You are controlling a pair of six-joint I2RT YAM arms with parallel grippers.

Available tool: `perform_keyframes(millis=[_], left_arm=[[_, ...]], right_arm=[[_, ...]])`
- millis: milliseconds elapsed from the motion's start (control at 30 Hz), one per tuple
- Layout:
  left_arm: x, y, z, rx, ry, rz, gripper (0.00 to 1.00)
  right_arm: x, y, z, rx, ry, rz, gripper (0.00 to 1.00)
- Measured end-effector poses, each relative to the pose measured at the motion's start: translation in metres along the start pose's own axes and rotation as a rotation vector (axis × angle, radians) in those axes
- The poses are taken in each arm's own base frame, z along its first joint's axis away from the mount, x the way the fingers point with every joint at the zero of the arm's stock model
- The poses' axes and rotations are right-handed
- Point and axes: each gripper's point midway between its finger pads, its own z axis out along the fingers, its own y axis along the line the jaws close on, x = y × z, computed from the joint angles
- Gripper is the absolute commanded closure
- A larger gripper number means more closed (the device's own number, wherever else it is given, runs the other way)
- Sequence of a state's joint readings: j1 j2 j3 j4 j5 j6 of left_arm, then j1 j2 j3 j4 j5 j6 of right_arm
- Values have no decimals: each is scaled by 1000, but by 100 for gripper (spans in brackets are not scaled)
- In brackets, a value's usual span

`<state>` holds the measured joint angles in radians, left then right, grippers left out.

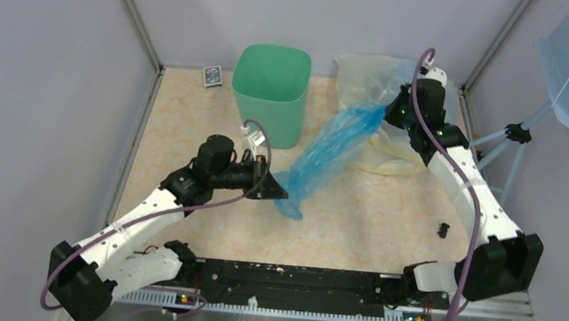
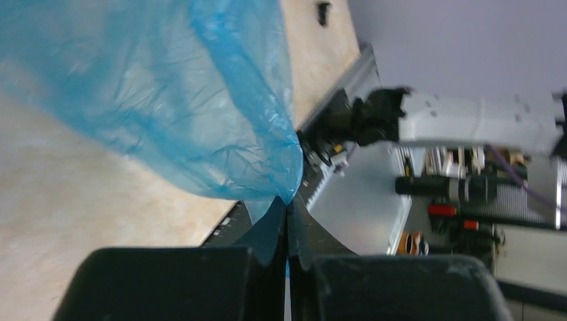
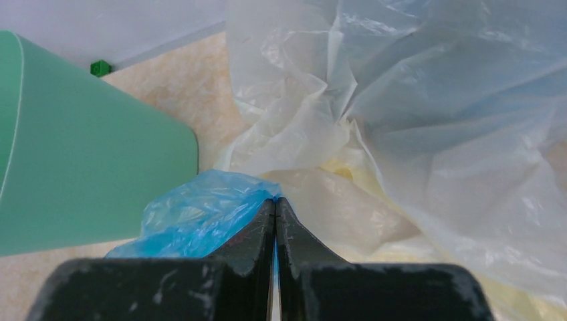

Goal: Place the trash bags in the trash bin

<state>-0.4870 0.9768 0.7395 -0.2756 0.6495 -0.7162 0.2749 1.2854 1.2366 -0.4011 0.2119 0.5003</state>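
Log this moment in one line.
left hand shut on blue bag | right hand shut on blue bag | state: stretched between hands, outside bin

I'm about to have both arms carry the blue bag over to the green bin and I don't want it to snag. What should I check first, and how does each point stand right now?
1. Left gripper shut on the blue bag: ok, the plastic is pinched between its closed jaws.
2. Right gripper shut on the bag's other end: ok.
3. Green bin upright with its mouth open: ok, nothing shows inside it.
4. Bag's loose tail below the left gripper clear of the table: cannot tell.
5. Blue bag free of the pale bags: cannot tell, they lie right against the right gripper's end.
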Motion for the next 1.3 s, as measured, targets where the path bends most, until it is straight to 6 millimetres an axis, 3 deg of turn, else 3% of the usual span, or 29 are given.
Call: perform_keyframes(millis=[33, 67, 200, 300, 433, 533, 700, 800, 933, 1100, 1300], left_arm=[[10, -17, 4, 41, 26, 20, 100], [19, -34, 7, 84, 51, 40, 100], [27, -72, 15, 160, 63, 99, 100], [17, -81, 25, 153, 32, 119, 100], [3, -71, 40, 100, -19, 117, 100], [-4, -57, 50, 39, -51, 103, 100], [-19, -46, 59, -21, -125, 78, 100], [-30, -46, 63, -26, -174, 64, 100], [-36, -41, 70, -44, -198, 52, 100], [-39, -38, 72, -59, -213, 41, 100], [-40, -37, 72, -63, -220, 36, 98]], right_arm=[[-3, 5, 7, -13, 8, -12, 99], [-2, 10, 14, -28, 25, -29, 92], [24, 32, 43, -137, 151, -98, 47], [51, 40, 47, -219, 253, -131, 32], [72, 41, 25, -279, 281, -185, 24], [81, 40, -9, -320, 264, -239, 24], [101, 56, -83, -519, 187, -340, 27], [127, 70, -123, -695, 164, -395, 27], [177, 88, -158, -870, 227, -484, 27], [206, 101, -159, -929, 271, -528, 32], [222, 98, -140, -879, 293, -518, 87]])
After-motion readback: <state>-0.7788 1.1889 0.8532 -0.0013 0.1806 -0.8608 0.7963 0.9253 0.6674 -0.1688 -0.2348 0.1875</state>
